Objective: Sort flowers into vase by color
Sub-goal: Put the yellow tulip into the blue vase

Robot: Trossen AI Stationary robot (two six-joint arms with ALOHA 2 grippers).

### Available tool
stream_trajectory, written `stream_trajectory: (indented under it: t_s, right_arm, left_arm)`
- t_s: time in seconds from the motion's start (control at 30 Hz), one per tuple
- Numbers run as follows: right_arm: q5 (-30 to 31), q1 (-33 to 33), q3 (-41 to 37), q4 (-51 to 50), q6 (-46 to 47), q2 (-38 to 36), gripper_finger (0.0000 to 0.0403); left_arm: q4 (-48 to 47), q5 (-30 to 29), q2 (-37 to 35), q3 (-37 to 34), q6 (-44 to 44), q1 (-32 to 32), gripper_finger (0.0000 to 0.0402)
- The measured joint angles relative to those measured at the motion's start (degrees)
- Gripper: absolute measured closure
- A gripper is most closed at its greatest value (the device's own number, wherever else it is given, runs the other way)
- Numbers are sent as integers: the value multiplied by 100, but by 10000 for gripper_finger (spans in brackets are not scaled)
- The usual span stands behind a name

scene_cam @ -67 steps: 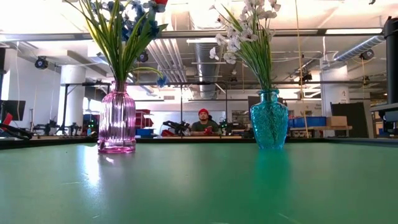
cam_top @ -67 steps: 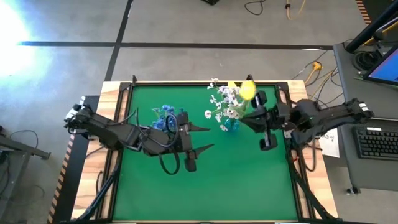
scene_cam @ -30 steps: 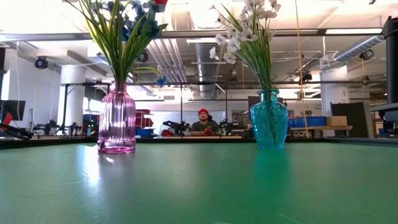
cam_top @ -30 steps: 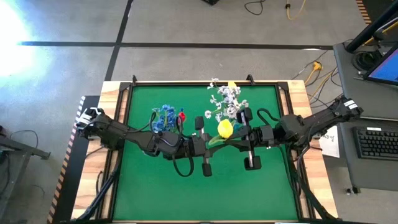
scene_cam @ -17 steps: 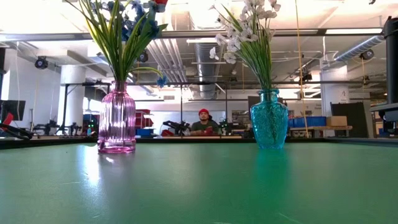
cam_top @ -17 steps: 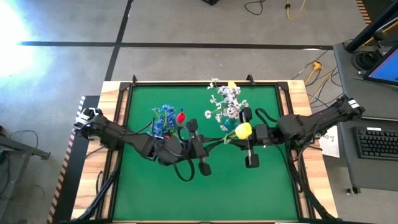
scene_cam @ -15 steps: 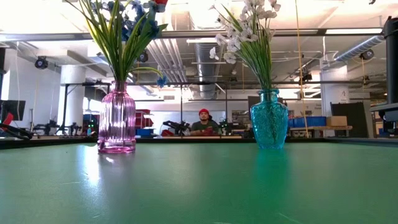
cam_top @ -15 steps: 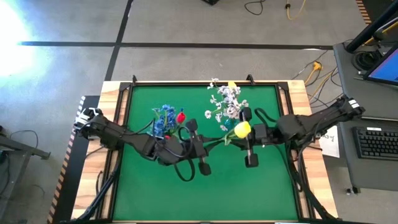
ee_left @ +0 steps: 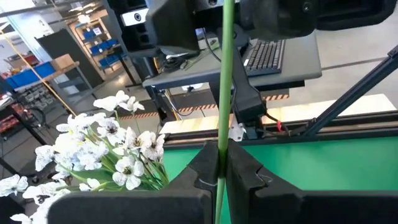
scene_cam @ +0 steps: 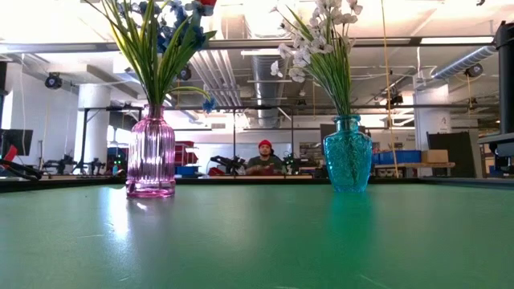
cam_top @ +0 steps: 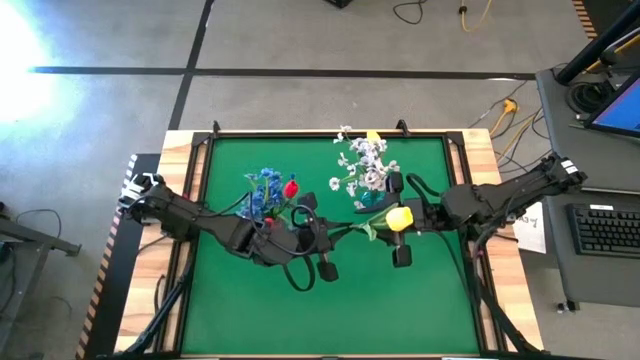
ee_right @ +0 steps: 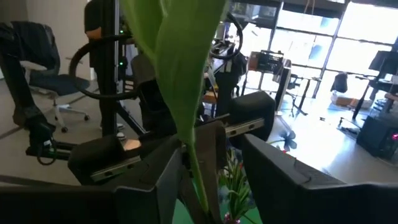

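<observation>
High view, left gripper (cam_top: 322, 237) jaws clamped on yellow flower (cam_top: 398, 218) stem, right gripper (cam_top: 399, 224) jaws parted.

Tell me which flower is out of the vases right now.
The yellow tulip, held in the air between both arms. The left gripper is shut on its stem; the blue, red and white flowers stand in vases.

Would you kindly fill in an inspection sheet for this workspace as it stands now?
Surface: green mat in a wooden frame.
Job's things: pink vase holds blue and red flowers; teal vase holds white flowers; yellow flower held in the air between the arms.
Clutter: nothing seen.
Claws: left claw shut on the yellow flower's stem; right claw open around its leaf.
Cables: loose leads on the floor beyond the table.
Surroundings: keyboard on a side desk; a person seated far behind.
</observation>
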Motion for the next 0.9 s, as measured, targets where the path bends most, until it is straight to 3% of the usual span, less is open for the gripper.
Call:
stream_trajectory:
  t_s: [0.13,0.3,0.43,0.57,0.73,0.9]
  right_arm:
    - [-162,0,0,47,-18,-2,284]
    - [-262,2,0,65,-94,-2,379]
    - [-503,-1,0,67,-112,-18,389]
    - [-737,0,0,-255,14,-223,392]
    - [-1331,2,-2,-1066,455,-913,393]
    - [-1318,2,-301,-1780,858,-1685,393]
  left_arm:
    - [-40,-9,0,0,0,0,402]
    - [95,-100,0,0,-65,24,401]
    - [217,-103,0,1,-106,4,377]
    - [147,-92,0,126,-349,-61,320]
    - [146,-105,-1,272,-637,-199,243]
    - [138,-231,-13,286,-612,-454,205]
